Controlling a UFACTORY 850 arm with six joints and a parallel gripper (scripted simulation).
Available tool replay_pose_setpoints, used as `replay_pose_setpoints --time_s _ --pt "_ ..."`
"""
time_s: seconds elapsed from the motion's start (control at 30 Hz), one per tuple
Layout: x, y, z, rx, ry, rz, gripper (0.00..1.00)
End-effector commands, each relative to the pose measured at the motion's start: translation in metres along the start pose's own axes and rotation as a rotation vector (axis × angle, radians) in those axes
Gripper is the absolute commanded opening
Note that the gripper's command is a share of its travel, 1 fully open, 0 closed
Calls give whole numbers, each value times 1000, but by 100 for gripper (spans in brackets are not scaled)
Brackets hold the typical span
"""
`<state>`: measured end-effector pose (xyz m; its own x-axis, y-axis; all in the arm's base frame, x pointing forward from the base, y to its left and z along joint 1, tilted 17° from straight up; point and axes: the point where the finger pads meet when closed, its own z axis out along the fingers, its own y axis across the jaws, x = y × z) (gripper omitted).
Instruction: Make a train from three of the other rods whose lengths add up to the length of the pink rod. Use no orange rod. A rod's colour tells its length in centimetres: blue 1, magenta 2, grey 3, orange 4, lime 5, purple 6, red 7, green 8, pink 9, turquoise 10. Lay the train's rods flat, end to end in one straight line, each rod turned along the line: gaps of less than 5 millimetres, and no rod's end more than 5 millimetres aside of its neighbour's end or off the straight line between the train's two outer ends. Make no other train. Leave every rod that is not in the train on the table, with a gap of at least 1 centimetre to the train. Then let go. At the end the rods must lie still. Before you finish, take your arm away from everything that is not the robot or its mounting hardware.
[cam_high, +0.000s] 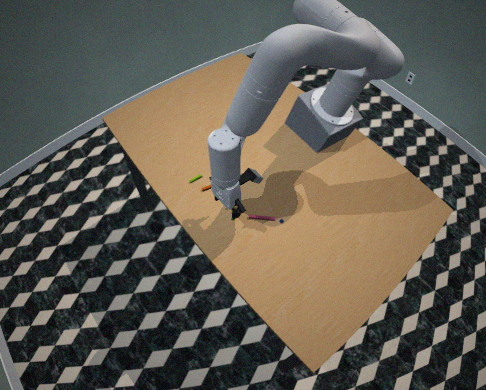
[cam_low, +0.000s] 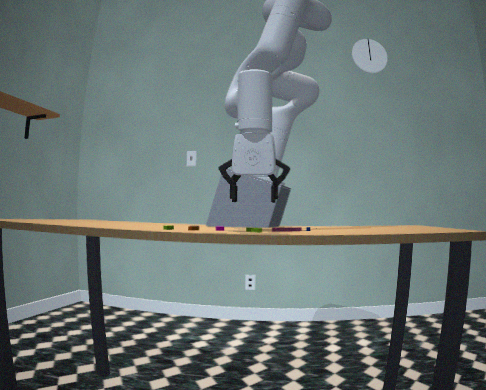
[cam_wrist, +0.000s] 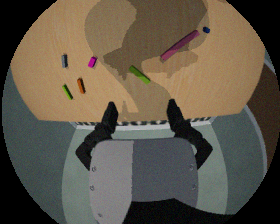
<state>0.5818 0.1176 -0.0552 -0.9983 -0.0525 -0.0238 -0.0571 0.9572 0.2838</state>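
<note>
While the arm hangs over the table's (cam_high: 350, 240) near-left part, the gripper (cam_low: 253, 192) hovers well above the wood w/ fingers (cam_low: 233, 191) spread wide, nothing between them. In the exterior view both black fingers point straight down, clear of every rod.

Rods, per the wrist view: the pink rod (cam_wrist: 179, 45) lies at approx 1 o'clock from the gripper (cam_wrist: 141, 117), slanted, its upper end near the blue rod (cam_wrist: 206, 30), a tiny piece just beside that end but not touching as far as can be told. A lime rod (cam_wrist: 139, 75) sits at 12 o'clock, closest to the fingertips, in the arm's shadow. The magenta rod (cam_wrist: 93, 61) is at approx 11 o'clock. Farther out toward 10 o'clock: a grey rod (cam_wrist: 64, 61), an orange rod (cam_wrist: 81, 85) and a second lime rod (cam_wrist: 68, 91), those last two side by side, apart.

Top view: pink rod (cam_high: 261, 217) flat at approx 4 o'clock from the wrist, blue rod (cam_high: 281, 220) just past its right end; orange rod (cam_high: 206, 188) and the second lime rod (cam_high: 195, 178) lie at 9–10 o'clock of the wrist; the arm hides most of the rest.

All rods lie flat on the table, none end to end in a line w/ another, except pink/blue being close.
</note>
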Motion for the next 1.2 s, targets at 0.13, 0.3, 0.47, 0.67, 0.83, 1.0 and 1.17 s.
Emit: replay_pose_setpoints --time_s 0.13,0.3,0.47,0.67,0.83,1.0,1.17 --pt "-1 0 -1 0 -2 0 100" --pt "-1 0 -1 0 -2 0 100" --pt "-1 0 -1 0 -2 0 100" --pt "-1 0 -1 0 -2 0 100" --pt "-1 0 -1 0 -2 -4 100" --pt "2 -9 -1 0 -2 -82 100" --pt "11 -29 -1 0 -2 -270 100"
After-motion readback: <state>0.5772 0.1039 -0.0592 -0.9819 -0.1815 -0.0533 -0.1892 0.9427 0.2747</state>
